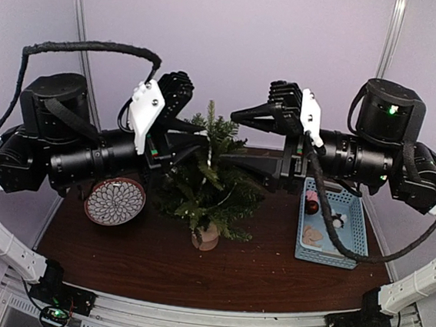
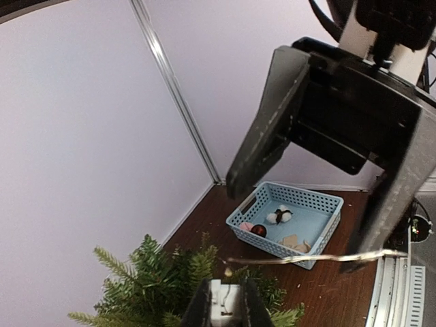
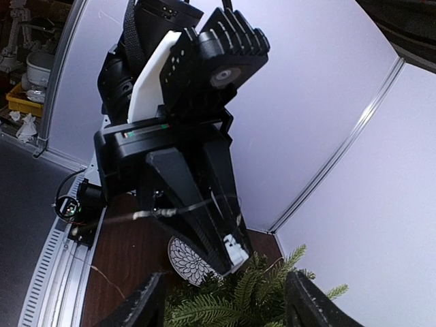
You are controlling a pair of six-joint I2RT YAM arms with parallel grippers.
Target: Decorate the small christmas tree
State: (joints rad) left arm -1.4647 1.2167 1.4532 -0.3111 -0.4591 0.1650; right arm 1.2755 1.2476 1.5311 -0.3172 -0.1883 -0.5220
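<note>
The small christmas tree stands mid-table on its pale stump; its green tips show at the bottom of the left wrist view and of the right wrist view. My left gripper hovers over the treetop, shut on a small white box. A thin light-string wire runs from near that box towards my right gripper. The right gripper faces the left one above the tree, open wide, with nothing between its fingers.
A light-blue basket at the right holds a white pompom ornament, a dark red ball, a pink piece and tan pieces. A flower-patterned plate lies left of the tree. Walls close the back.
</note>
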